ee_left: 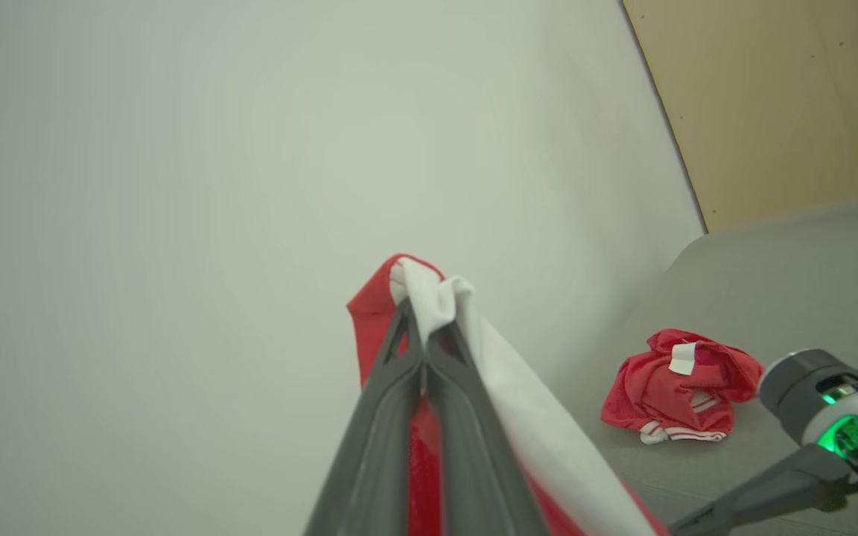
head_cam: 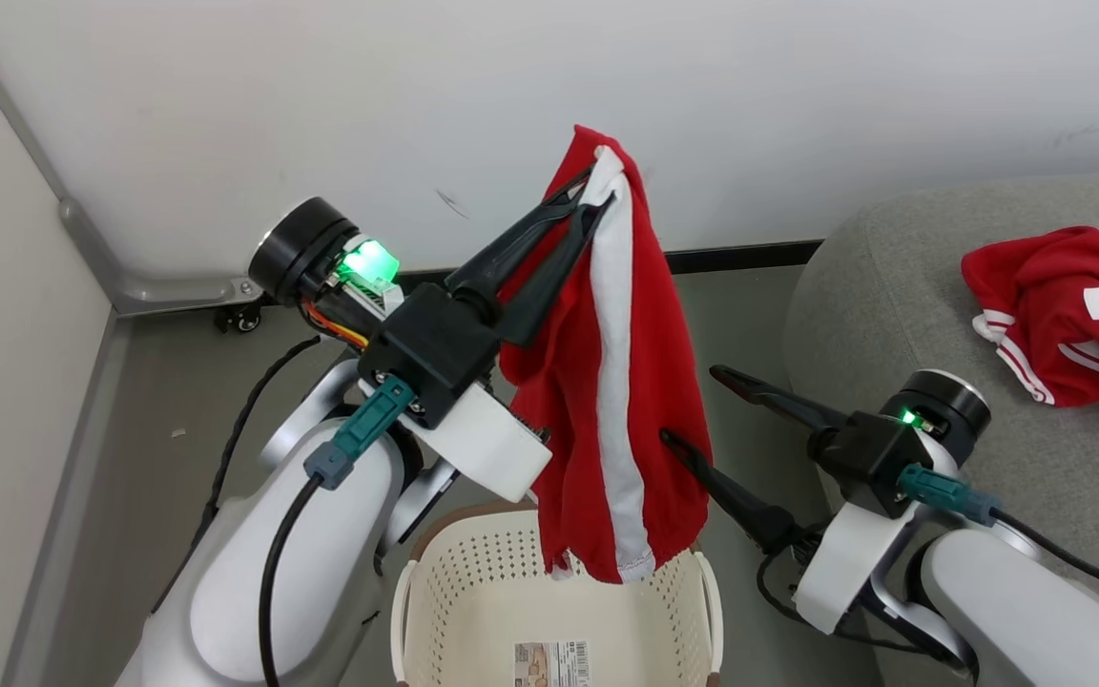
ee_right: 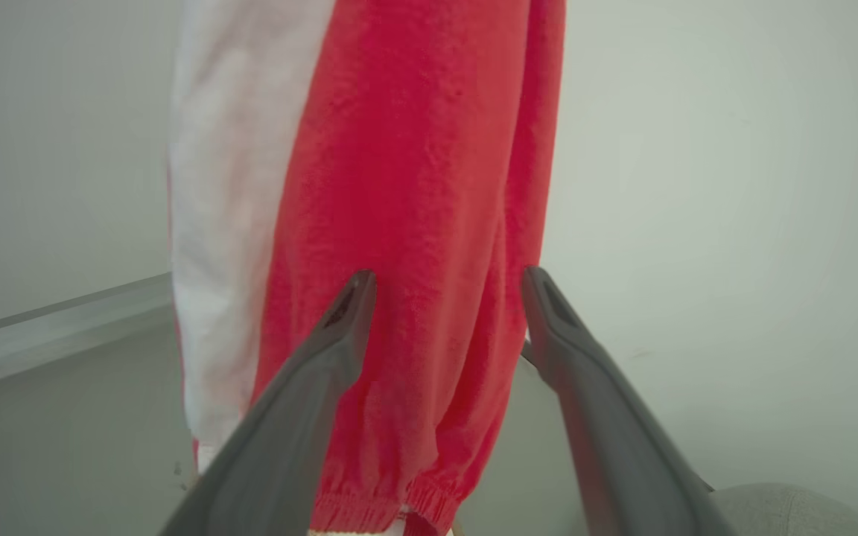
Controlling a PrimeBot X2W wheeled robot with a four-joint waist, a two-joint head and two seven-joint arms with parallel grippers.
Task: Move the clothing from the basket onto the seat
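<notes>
One soft, light pair of shorts (head_cam: 569,401) hangs limp, pinched at its top by the left gripper (head_cam: 600,189), the spread right gripper (head_cam: 691,405) flanking its lower half.

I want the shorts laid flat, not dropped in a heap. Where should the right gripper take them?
Probably the lower red leg of the shorts, just above the gathered hem, coming from the seat side. They hang straight from the left gripper, shut on their top, and the open right gripper faces that edge.
</notes>
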